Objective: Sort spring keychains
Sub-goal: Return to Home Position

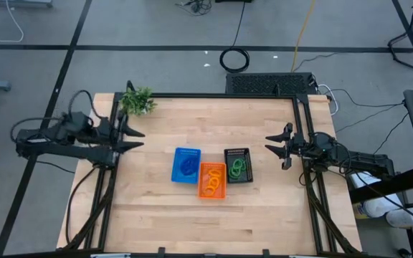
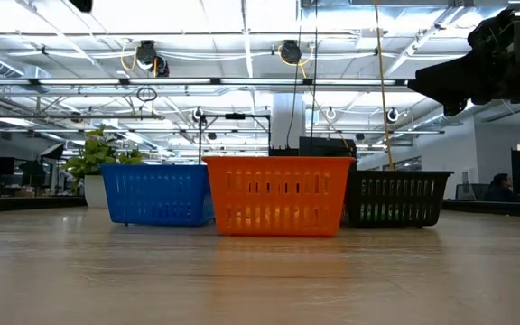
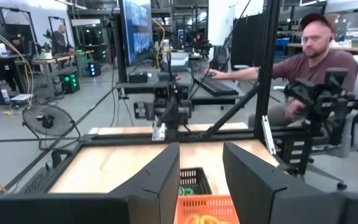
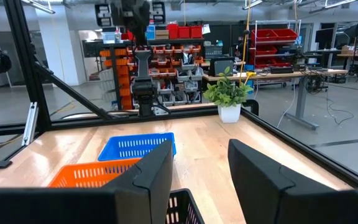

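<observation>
Three small baskets stand together mid-table: a blue one (image 1: pixel 186 165), an orange one (image 1: pixel 212 180) and a black one (image 1: pixel 238 165). Blue spring keychains (image 1: pixel 188 167) lie in the blue basket, orange ones (image 1: pixel 213 181) in the orange basket, green ones (image 1: pixel 237 168) in the black basket. My left gripper (image 1: pixel 134 137) hovers open and empty at the table's left edge. My right gripper (image 1: pixel 274 144) hovers open and empty at the right edge. Both are well clear of the baskets.
A green plant sprig in a white pot (image 1: pixel 138 101) stands at the table's far left corner. A person (image 3: pixel 316 59) sits beyond the table's right side. Bare wood lies all around the baskets.
</observation>
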{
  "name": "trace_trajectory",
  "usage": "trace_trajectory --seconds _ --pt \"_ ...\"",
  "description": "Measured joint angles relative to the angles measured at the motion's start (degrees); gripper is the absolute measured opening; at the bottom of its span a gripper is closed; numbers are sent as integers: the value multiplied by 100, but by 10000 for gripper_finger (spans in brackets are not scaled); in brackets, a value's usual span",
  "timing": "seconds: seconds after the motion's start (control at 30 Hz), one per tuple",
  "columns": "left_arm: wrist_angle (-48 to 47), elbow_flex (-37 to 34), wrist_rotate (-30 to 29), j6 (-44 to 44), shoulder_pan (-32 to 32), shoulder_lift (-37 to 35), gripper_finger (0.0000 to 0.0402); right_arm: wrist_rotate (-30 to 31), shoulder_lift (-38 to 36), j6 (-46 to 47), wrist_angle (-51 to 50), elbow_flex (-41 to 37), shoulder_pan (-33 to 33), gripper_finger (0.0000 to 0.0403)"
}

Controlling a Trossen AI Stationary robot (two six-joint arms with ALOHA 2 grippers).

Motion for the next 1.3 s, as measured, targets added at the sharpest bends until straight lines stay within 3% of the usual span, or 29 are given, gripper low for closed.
trace_trajectory --seconds 0.2,0.37,0.8,1.03,1.3 --pt "1234 -1105 -5 65 0 -4 131 1 2 -1 0 -1 1 144" --pt "2399 -1891 385 266 0 -237 132 0 2 -1 -2 0 -1 144" --pt "622 -1685 275 -41 221 -2209 132 -1 2 -1 -1 0 -1 145" --pt "340 -1863 277 -96 221 -2363 132 1 1 -1 -2 0 1 144" --pt "700 -2192 273 25 221 -2387 132 0 0 -2 -1 0 1 144"
